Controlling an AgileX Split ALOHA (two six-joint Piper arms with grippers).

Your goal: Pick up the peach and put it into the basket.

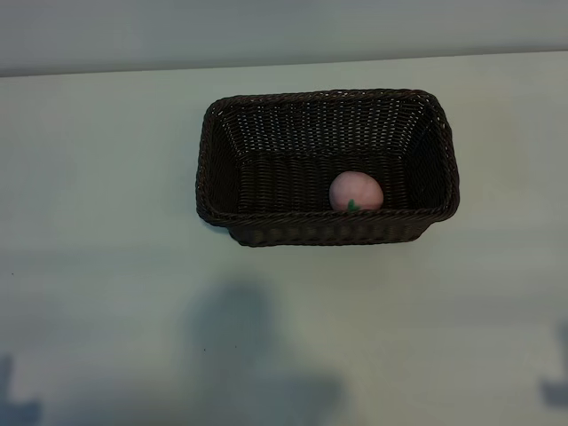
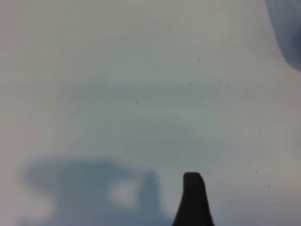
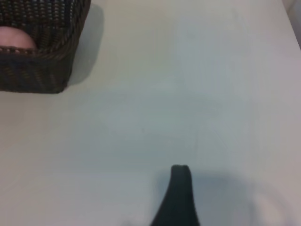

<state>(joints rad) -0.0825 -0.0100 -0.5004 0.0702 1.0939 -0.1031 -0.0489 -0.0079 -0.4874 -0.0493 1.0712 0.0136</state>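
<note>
Pale matte table (image 1: 106,266), shadowed along the near edge. Peach (image 1: 356,192) inside the basket (image 1: 222,191), against its near wall, right of middle. Left gripper (image 2: 193,200) and right gripper (image 3: 178,197) both spread wide, empty, above bare tabletop.

Peach (image 3: 16,38) partly hidden behind basket (image 3: 37,70) wall; basket cut off by edge of right wrist view
</note>
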